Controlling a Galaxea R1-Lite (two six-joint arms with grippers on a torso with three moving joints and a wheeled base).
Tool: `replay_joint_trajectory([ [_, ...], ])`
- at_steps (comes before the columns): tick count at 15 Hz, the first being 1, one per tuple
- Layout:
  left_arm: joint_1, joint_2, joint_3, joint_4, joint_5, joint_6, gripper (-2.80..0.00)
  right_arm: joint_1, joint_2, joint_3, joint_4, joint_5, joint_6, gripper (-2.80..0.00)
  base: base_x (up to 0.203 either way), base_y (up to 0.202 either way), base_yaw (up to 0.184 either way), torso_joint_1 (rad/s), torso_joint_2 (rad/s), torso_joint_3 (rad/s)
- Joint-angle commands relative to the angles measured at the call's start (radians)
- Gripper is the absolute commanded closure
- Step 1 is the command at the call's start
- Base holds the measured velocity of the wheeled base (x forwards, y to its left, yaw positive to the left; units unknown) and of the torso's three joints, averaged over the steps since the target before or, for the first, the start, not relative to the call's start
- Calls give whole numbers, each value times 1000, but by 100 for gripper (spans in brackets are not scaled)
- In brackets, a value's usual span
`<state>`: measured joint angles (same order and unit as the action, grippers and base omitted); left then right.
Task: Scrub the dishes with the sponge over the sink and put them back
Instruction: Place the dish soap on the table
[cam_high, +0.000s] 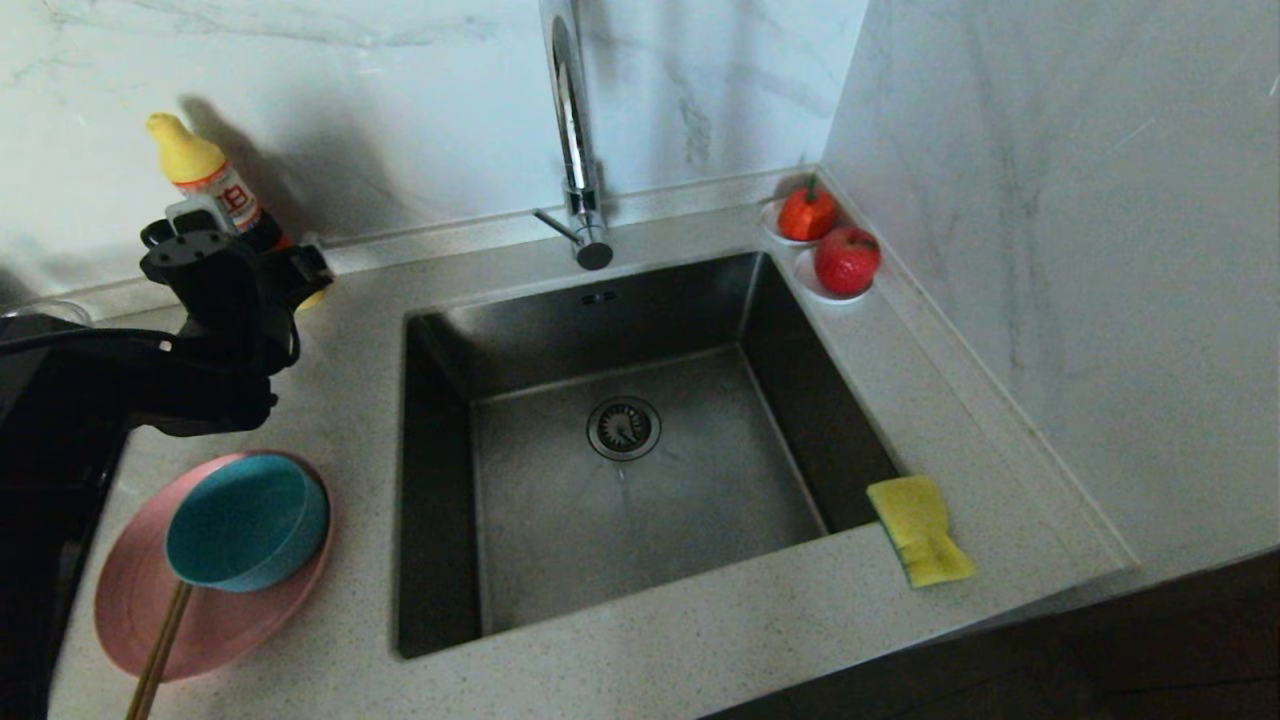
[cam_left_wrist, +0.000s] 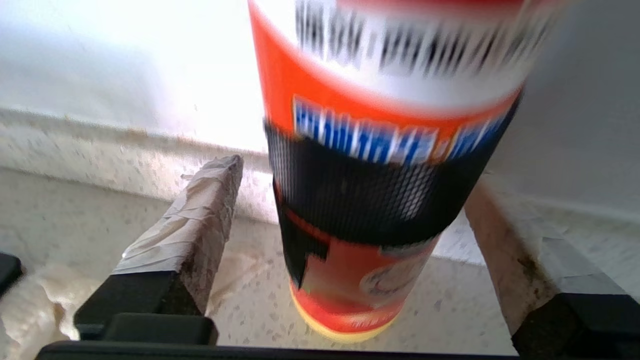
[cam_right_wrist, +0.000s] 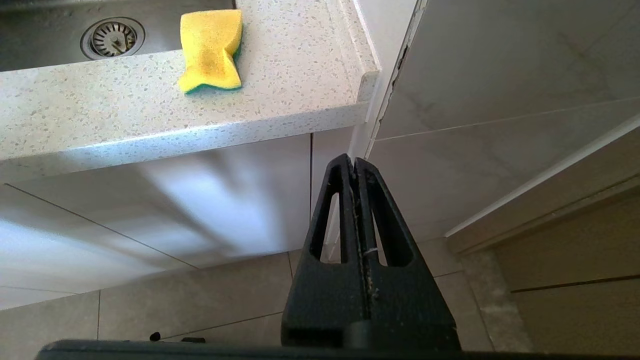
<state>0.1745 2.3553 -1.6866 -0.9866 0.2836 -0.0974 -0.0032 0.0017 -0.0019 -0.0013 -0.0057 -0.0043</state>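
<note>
The left gripper is hovering at the back left of the speckled stone bench, its taped fingers standing wide apart on either side of an upright orange-labelled detergent bottle with a yellow cap, with a gap showing at the one side.

The rectangular yellow sponge with a green scouring layer is lying at the front right corner of the square brushed-steel sink, its long axis running front to back.

The round teal bowl is sitting on the wide shallow pink plate at the sink's left, and the thin brown wooden chopsticks are pointing from under the bowl toward the bench's front edge.

The right gripper is hanging in front of the bench, fingers pressed together on nothing.
</note>
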Motion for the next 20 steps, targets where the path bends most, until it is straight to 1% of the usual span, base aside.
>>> replay_joint_trajectory([
  [1, 0, -33, 4, 0, 1, -1, -280, 0, 1, 0, 0, 0, 0, 0, 0, 0, 0, 0, 0, 0],
  [8, -1, -152, 10, 6, -13, -2, -280, 0, 1, 1, 0, 0, 0, 0, 0, 0, 0, 0, 0, 0],
  [12, -1, -203, 11, -4, -24, 10, -280, 0, 0, 0, 0, 0, 0, 0, 0, 0, 0, 0, 0, 0],
  [20, 0, -336, 39, -3, -27, -4, -280, 0, 0, 0, 0, 0, 0, 0, 0, 0, 0, 0, 0, 0],
])
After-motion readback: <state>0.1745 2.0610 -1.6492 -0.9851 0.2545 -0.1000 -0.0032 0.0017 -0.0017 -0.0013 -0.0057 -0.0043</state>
